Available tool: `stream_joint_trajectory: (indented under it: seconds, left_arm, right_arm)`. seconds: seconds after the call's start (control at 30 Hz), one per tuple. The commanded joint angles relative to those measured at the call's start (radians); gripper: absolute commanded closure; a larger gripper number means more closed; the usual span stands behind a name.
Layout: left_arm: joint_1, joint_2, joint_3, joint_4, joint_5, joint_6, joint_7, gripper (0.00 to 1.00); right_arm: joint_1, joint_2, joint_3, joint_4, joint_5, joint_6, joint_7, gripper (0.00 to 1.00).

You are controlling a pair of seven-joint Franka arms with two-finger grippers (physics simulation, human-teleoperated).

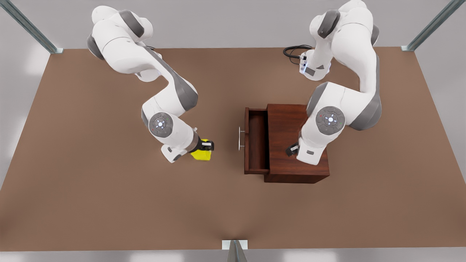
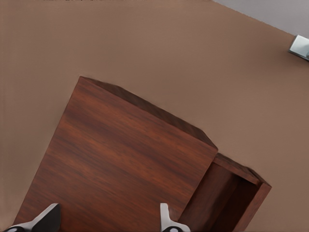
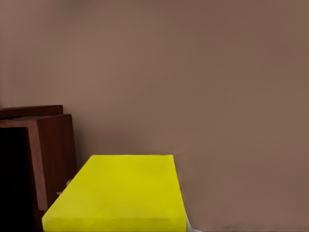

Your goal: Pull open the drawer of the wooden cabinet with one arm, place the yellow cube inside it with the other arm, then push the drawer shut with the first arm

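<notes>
Overhead, yellow cube (image 1: 202, 154) in right hand (image 1: 207, 145).

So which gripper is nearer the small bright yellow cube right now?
Right. The right gripper is at the small bright yellow cube, on the front view's left. The left gripper hovers open above the dark reddish-brown wooden cabinet, beyond the open drawer.

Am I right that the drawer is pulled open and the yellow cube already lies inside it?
Not quite. The drawer is pulled open, but the front view shows it holding nothing; the yellow cube is at the right gripper, apart from the cabinet. The left gripper hovers open over the cabinet.
</notes>
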Motion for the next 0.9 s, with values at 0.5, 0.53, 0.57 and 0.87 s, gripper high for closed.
stream_joint_trajectory:
  seconds: [0.5,0.53,0.57,0.87]
  left_arm:
    - [0.187,0.024,0.009,-0.009,0.002,-0.059,0.700,0.00]
    - [0.187,0.024,0.009,-0.009,0.003,-0.059,0.700,0.00]
    - [0.187,0.024,0.009,-0.009,0.003,-0.059,0.700,0.00]
    - [0.186,0.025,0.009,-0.009,0.003,-0.059,0.700,0.00]
  right_arm:
    - [0.373,0.222,-0.047,0.263,-0.007,0.033,0.489,0.33]
    - [0.397,0.237,-0.079,0.263,-0.007,0.046,0.506,0.33]
    - [0.402,0.248,-0.083,0.263,-0.007,0.051,0.509,0.33]
    - [0.437,0.280,-0.090,0.270,-0.007,0.114,0.523,0.33]
